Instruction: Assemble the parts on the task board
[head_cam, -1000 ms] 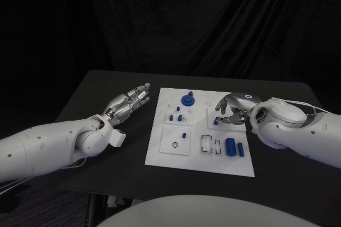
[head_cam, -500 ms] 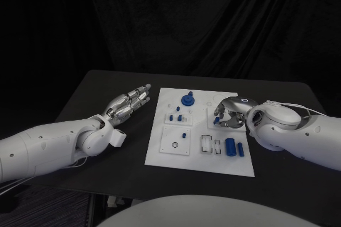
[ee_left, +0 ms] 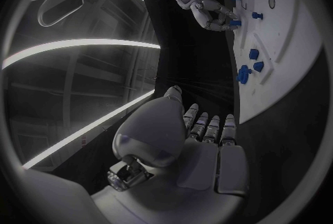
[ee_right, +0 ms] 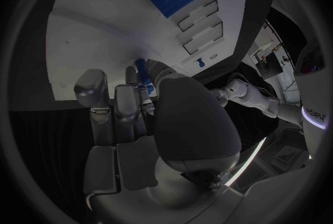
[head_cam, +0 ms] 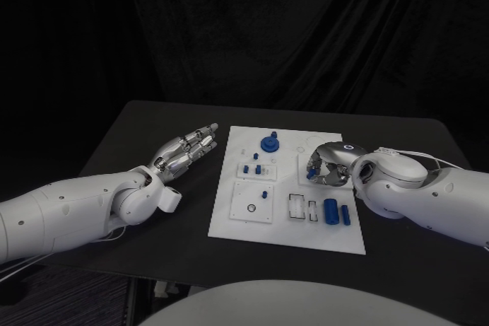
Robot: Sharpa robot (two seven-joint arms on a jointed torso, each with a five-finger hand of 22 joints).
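Cylinders come nearest: a thick blue cylinder (head_cam: pixel 331 211) and a thinner pin (head_cam: pixel 345 213) lie side by side on the front right of the board (head_cam: pixel 237 225); just beyond them the right hand (head_cam: pixel 331 166) curls over the board's right side, fingers closed round a small blue peg (head_cam: pixel 309 174), its lower end at the board; left hand (head_cam: pixel 186 150) hovers beside the board's left edge, flat, fingers straight and together, holding nothing; farthest, a blue knob (head_cam: pixel 269 142) stands near the back edge.
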